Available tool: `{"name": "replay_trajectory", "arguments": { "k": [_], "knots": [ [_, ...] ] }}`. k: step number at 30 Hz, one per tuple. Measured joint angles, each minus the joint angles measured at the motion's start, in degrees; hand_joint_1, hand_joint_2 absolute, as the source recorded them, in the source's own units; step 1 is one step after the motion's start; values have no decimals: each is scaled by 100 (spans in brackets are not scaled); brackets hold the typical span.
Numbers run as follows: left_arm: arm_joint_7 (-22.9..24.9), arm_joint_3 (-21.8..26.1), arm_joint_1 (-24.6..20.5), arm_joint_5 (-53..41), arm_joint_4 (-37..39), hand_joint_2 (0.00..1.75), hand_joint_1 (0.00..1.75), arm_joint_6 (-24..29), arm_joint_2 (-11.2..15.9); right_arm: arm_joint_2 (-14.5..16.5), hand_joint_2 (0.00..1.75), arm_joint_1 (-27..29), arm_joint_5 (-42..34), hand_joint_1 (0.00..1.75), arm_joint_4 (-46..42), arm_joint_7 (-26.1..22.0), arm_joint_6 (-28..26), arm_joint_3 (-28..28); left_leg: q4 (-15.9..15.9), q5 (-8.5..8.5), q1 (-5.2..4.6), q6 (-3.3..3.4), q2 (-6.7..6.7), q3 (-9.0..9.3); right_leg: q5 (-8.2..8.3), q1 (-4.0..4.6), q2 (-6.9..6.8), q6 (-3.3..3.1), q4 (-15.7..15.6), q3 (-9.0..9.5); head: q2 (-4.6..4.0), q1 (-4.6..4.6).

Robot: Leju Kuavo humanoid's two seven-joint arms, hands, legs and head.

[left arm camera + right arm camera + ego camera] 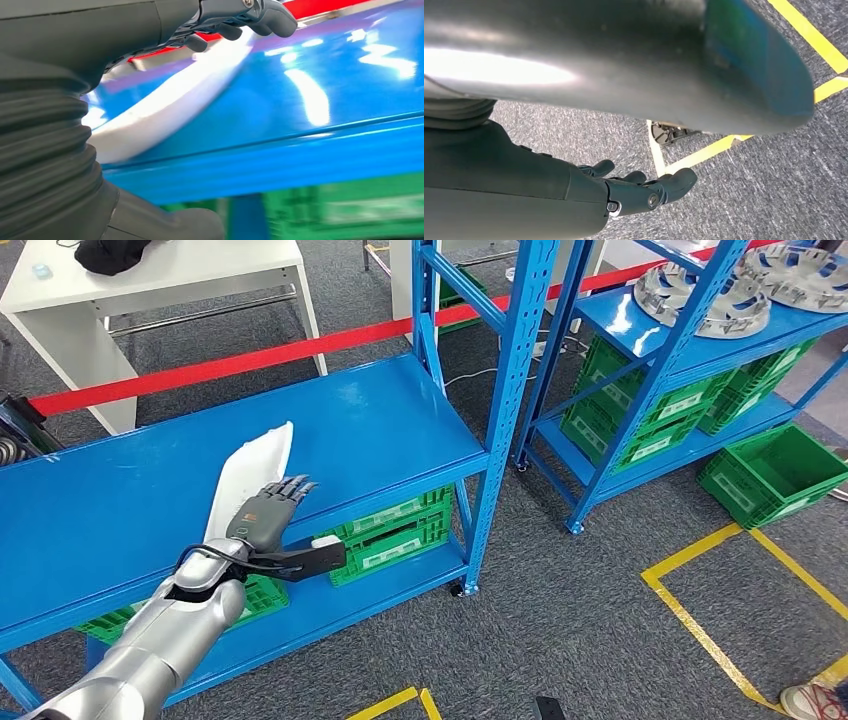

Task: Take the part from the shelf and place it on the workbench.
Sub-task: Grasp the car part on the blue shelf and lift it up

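1. The blue shelf is the largest thing before you. Its top board is glossy and slopes a little in the head view, so I judge the part can slide away if you push it instead of lifting it. A long thin piece may also tip out of the hand when held near one end.
2. The white part lies flat on that board, long and curved, near the front edge. It runs from under the left hand up and away toward the back of the shelf.
3. Your left hand is over the near end of the part, fingers stretched forward and a little apart. In the left wrist view the fingertips are just at the white surface, but I cannot tell if they press it, and no grip is visible.
4. Your right hand hangs over the grey carpet with fingers loosely curved, holding nothing.
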Motion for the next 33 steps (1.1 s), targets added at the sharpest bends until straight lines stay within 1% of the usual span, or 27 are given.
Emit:
{"name": "replay_trajectory", "arguments": {
  "k": [3, 5, 11, 13, 17, 19, 22, 27, 29, 31, 33],
  "knots": [
    [-464, 232, 53, 110, -68, 175, 0, -19, -5, 0, 0, 0, 41, 0, 0, -14, 57, 0, 0, 0, 0, 0, 1, 0, 0, 0, 0, 0, 0, 0, 0, -1],
    [-629, 383, 78, 140, -135, 175, 0, -77, -6, 0, 0, 0, 52, 0, 0, -25, 75, 0, 0, 0, 0, 0, 0, 0, 0, 1, 0, 0, 0, 0, 0, 0],
    [-734, 669, 125, 131, -297, 175, 0, -121, -7, 0, 0, 0, 57, 0, 0, -34, 76, 0, 0, 0, 0, 0, 0, 0, 0, 0, 0, 0, 0, 0, 0, 0],
    [-576, 751, 135, 18, -344, 175, 0, -45, -15, 0, 0, 0, 56, 0, 0, -32, 75, 0, 0, 0, 0, 0, 0, 0, 0, 0, 0, 0, 0, 0, 0, 0],
    [97, 930, 133, -335, -366, 175, 0, 256, -48, 0, 0, 0, 43, 0, 0, -17, 52, 0, 0, 0, 0, 0, 1, 0, 0, 0, 0, 0, 0, 0, 0, 0],
    [279, 1027, 133, -451, -357, 175, 0, 364, -66, 0, 0, 0, 37, 0, 0, -16, 43, 0, 0, 0, 0, 0, 0, 0, 0, 0, 0, 0, 0, 0, 0, 0],
    [469, 1142, 133, -600, -330, 175, 0, 410, -86, 0, 0, 0, 35, 0, 0, -15, 40, 0, 0, 0, 0, 0, 1, 0, 0, 0, 0, 0, 0, 0, 0, 0],
    [553, 1225, 133, -669, -307, 175, 0, 410, -98, 0, 0, -1, 35, 0, 0, -15, 41, -2, 0, 0, 0, 0, 0, 0, 0, 0, 0, 0, 0, 0, 0, 0],
    [686, 1241, 131, -777, -296, 175, 0, 407, -99, 0, 0, -1, 35, 0, 0, -15, 40, -2, 0, 0, 0, 0, 0, 0, 0, 0, 0, 0, 0, 0, 0, 0],
    [1028, 1261, 124, -1013, -264, 175, 0, 392, -101, 0, 0, -1, 37, 0, 0, -15, 36, -4, 0, 0, 0, 0, 1, 0, 0, 0, 0, 0, 0, 0, 0, 0],
    [1548, 1284, 105, -1323, -197, 175, 0, 306, -101, 0, 0, -1, 41, 0, 0, -9, 25, -10, 0, 0, 0, 0, 1, 0, 0, 0, 0, 0, 0, 0, 0, 0]
  ]
}}
